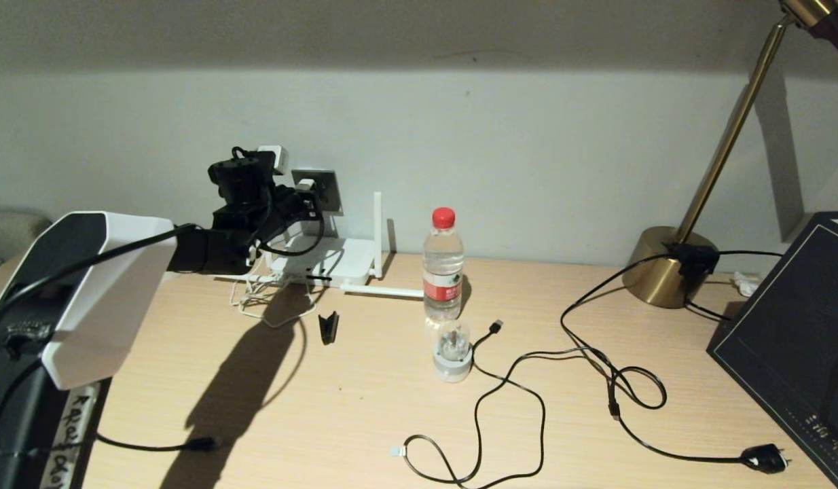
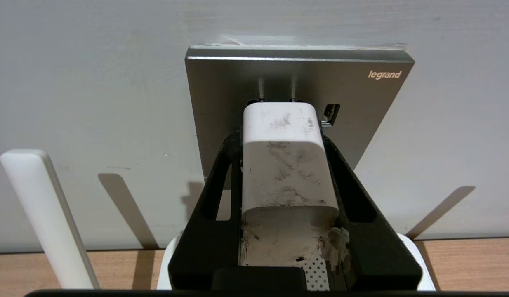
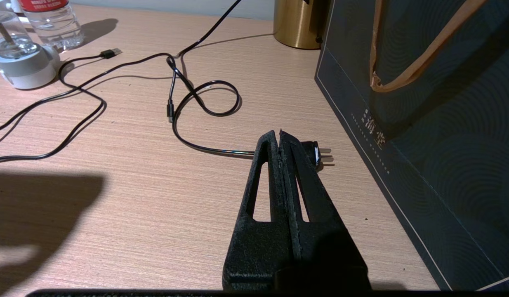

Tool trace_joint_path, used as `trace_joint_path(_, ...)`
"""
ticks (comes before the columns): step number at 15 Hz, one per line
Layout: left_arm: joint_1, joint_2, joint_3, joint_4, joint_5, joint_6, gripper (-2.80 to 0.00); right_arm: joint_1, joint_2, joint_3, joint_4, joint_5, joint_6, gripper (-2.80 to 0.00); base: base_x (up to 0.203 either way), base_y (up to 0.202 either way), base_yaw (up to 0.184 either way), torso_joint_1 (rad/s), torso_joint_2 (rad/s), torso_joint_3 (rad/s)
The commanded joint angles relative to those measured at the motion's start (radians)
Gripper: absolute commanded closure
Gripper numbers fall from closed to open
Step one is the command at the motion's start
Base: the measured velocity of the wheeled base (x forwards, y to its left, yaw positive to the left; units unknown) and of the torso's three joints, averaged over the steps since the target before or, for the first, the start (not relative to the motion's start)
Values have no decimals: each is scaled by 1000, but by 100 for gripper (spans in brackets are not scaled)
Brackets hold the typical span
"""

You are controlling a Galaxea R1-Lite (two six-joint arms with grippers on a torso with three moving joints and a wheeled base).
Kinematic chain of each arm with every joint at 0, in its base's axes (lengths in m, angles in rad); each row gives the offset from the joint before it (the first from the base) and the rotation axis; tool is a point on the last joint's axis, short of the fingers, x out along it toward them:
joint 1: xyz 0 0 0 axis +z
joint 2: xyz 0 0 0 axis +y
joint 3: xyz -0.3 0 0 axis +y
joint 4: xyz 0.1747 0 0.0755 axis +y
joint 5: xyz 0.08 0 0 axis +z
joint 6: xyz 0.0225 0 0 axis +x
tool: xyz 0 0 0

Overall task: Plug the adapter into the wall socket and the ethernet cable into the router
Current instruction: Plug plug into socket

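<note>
White-shelled left arm (image 1: 86,292), black cables, black claw (image 2: 285,136)

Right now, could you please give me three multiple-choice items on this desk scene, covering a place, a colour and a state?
1. Where is the adapter?
A. Between the left gripper's fingers, at the wall socket
B. Flat on the table
C. On the router

2. What colour is the water bottle's cap?
A. Blue
B. Red
C. Green

3. How is the right gripper?
A. Open wide
B. Gripping a plug
C. Shut and empty

Answers: 1 A, black fingers flank the white cube at the grey plate; 2 B, head view shows red; 3 C, its fingers meet with nothing between.
</note>
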Motion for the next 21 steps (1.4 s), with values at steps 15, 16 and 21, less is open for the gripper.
trace_joint_path(15,-8,11,3,-99,76,46,0,0,1,0,-1,1,-1,0,0,0,0,0,0,0)
trace_joint_path(16,-16,6,5,-106,77,36,0,0,1,0,-1,1,-1,0,0,0,0,0,0,0)
trace_joint_path(21,-37,-4,20,-147,104,29,0,0,1,0,-1,1,-1,0,0,0,0,0,0,0)
